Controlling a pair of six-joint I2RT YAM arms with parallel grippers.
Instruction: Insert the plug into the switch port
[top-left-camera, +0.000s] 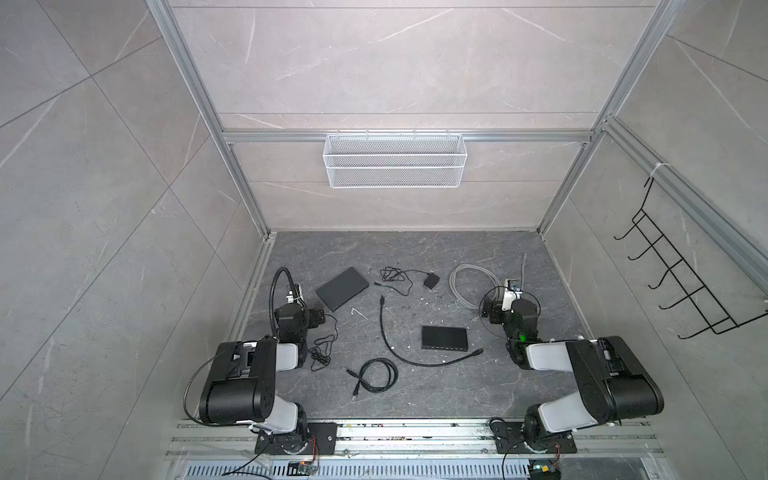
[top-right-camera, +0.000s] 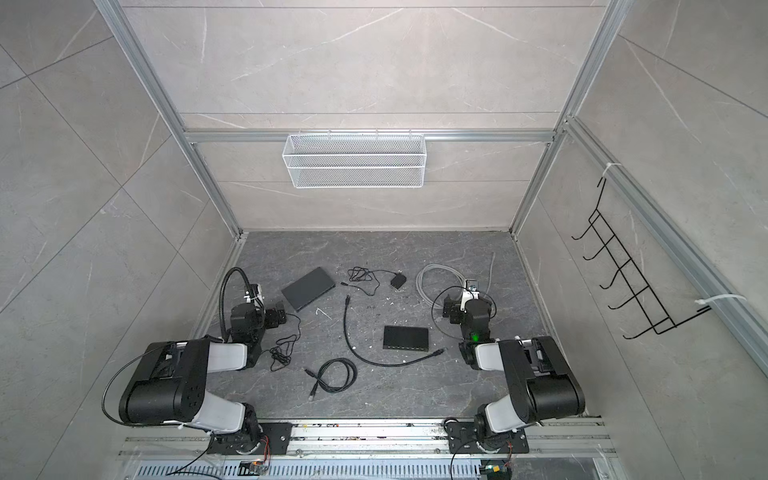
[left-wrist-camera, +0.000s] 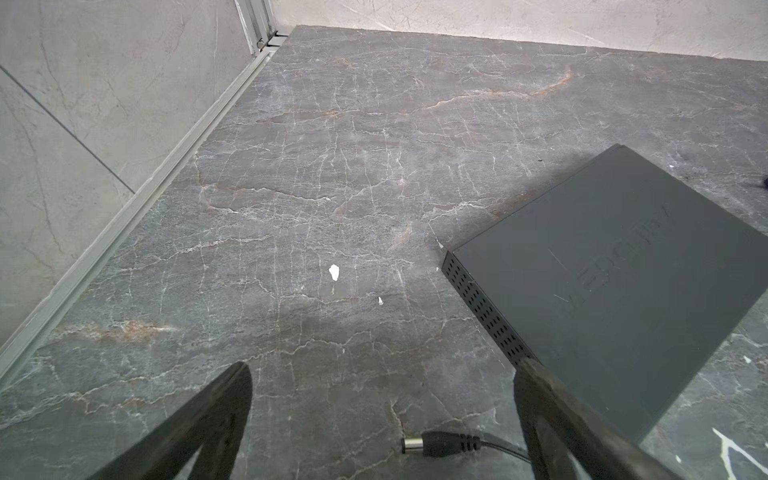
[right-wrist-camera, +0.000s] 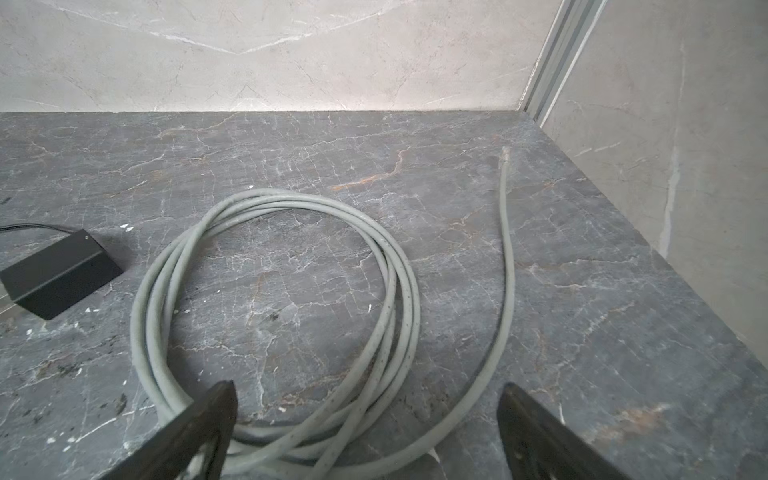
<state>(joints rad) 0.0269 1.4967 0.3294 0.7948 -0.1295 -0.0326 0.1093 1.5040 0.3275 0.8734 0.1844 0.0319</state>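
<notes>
Both the left gripper (left-wrist-camera: 382, 370) and right gripper (right-wrist-camera: 368, 388) hang spread wide and empty. The likeliest plug (top-left-camera: 480, 351), ending a limp black cable (top-left-camera: 382, 324), lies just beside the small switch (top-left-camera: 444, 337); light and small, it wants pinching by its rigid body. The dark marbled table (top-left-camera: 415, 399) looks hard and slick, boxed by pale walls (top-left-camera: 395, 62).

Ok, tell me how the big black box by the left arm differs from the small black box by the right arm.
The big box is larger and lies diagonally; the small box sits nearly square to the front. The small box shows a row of ports on its near face; the big box shows only vent holes along one side, in the left wrist view. Both are dark, flat and lie on the table.
</notes>
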